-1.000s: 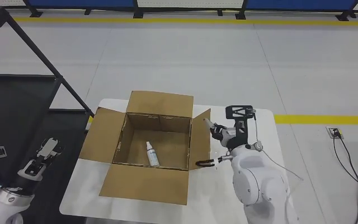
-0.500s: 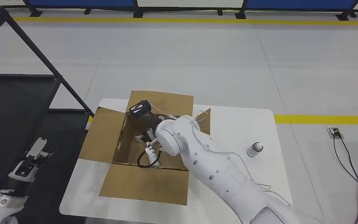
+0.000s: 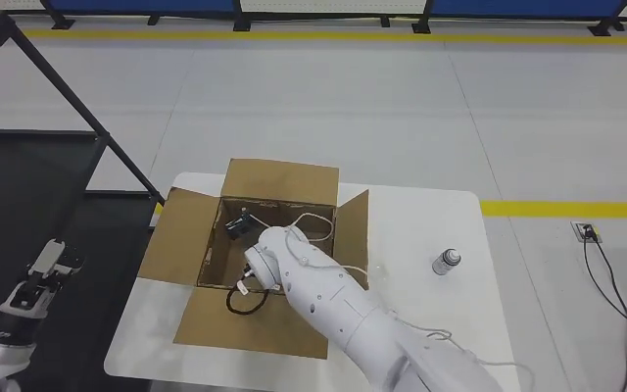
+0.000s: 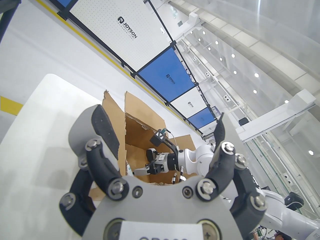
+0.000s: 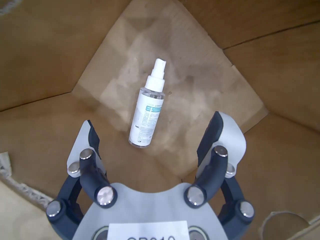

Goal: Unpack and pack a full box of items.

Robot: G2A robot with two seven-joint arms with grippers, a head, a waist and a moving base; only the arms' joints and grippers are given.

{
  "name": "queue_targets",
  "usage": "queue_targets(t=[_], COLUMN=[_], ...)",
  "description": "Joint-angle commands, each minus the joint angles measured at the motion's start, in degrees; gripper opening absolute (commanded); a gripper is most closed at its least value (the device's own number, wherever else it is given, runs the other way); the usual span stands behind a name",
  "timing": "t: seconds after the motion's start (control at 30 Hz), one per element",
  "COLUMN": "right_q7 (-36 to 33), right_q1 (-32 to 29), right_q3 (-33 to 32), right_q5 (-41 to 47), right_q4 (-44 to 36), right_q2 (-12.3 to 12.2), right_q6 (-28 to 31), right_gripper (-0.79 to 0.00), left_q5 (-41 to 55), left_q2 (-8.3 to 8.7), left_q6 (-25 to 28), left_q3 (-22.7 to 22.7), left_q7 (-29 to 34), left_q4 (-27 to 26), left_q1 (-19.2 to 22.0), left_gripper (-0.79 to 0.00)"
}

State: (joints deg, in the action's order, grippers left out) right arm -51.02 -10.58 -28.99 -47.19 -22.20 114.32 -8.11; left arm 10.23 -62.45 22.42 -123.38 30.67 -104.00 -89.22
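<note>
The top camera looks down on the box from high above. The right wrist camera sits inside it, facing its floor from close by. The left wrist camera, well off beside it, tilts upward. All three share the box.

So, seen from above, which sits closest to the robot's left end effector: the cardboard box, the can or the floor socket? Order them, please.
Top view, from the left end effector left of the table:
1. Cardboard box, on the table's left half.
2. Can, on the table's right side.
3. Floor socket, on the floor beyond the table's right edge.
</note>
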Motion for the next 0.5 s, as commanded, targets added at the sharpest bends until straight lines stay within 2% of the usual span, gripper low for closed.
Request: queue_targets(t=[0.0,0.13,0.27,0.47], right_q7=[0.68,0.64,1.85,4.03], right_q1=[0.2,0.0,-0.24,-1.37], right_q3=[-0.22,-0.04,-0.06,0.35], right_q5=[1.17,2.4,3.78,5.09], right_q4=[2.63,4.57,4.81,5.16], right_q2=[0.77,1.25,1.34,1.41], right_q6=[0.43,1.18,1.09,0.33], right_gripper=[0.0,0.0,0.0,-0.006], left_q5=[0.0,-0.23,-8.77,-10.85], left_q2=[0.0,-0.01,-0.03,-0.1], left_q6=[0.0,-0.21,0.34,0.41], left_q3=[0.0,0.07,0.2,1.9], left_q7=[0.0,-0.25,-4.45,-6.58], left_q4=[0.0,0.0,0.9,2.59], left_q1=[0.0,-0.07,-0.5,-0.09], left_gripper=[0.0,0.0,0.0,0.0])
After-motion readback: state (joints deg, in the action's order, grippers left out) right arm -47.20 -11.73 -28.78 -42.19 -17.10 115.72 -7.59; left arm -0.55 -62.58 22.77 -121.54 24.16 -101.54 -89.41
